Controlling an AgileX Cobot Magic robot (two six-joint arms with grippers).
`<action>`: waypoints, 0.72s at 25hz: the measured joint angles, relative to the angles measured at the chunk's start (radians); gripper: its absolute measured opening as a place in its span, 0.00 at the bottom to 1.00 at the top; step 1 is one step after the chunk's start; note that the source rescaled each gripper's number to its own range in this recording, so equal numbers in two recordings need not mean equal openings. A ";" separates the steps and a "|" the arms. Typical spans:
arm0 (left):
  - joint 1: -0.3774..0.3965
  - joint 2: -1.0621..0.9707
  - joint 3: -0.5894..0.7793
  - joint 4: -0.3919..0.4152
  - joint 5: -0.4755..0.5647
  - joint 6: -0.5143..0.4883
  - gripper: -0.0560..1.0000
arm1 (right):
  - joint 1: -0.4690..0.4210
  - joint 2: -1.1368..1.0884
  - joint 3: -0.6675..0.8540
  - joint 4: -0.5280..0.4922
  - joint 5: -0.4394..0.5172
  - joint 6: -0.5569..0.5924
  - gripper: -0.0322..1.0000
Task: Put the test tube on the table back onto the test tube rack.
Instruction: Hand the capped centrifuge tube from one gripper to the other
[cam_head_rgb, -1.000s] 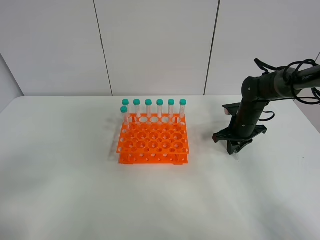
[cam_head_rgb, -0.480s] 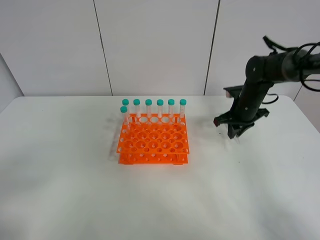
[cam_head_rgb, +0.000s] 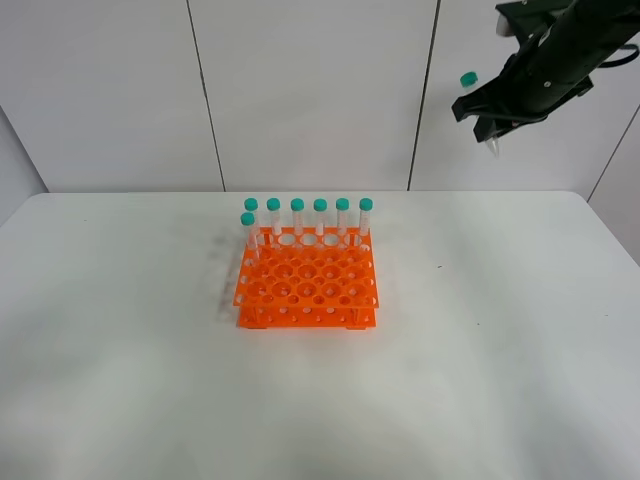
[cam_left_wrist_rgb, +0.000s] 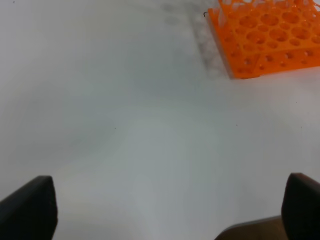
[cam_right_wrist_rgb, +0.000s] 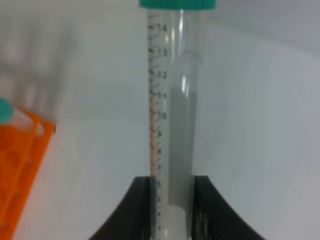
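Note:
My right gripper (cam_head_rgb: 492, 112) is raised high above the table's far right and is shut on the test tube (cam_head_rgb: 482, 112), with its teal cap to the left and its pointed tip down. In the right wrist view the clear tube (cam_right_wrist_rgb: 172, 110) stands between the dark fingers (cam_right_wrist_rgb: 132, 212), and my right gripper (cam_right_wrist_rgb: 172, 200) clamps its lower part. The orange test tube rack (cam_head_rgb: 307, 282) stands mid-table with several capped tubes along its back row. My left gripper (cam_left_wrist_rgb: 165, 205) is open and empty over bare table (cam_left_wrist_rgb: 125, 125), with the rack (cam_left_wrist_rgb: 265, 40) off ahead of it. The left gripper is out of the exterior view.
The white table (cam_head_rgb: 480, 350) stretches around the rack on all sides. Grey wall panels stand behind it. A corner of the rack (cam_right_wrist_rgb: 17, 170) and one teal cap (cam_right_wrist_rgb: 4, 110) show in the right wrist view.
My right arm has lifted from table level at the right of the rack to high up near the wall, carrying the test tube with it. The rack has not moved.

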 joint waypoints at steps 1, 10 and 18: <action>0.000 0.000 0.000 0.000 0.000 0.000 1.00 | 0.004 -0.018 0.000 0.001 -0.007 -0.019 0.05; 0.000 0.000 0.000 0.000 0.000 0.000 1.00 | 0.227 -0.127 0.000 -0.007 -0.178 -0.073 0.05; 0.000 0.000 0.000 0.000 0.000 0.000 1.00 | 0.509 -0.127 0.019 -0.012 -0.355 -0.083 0.05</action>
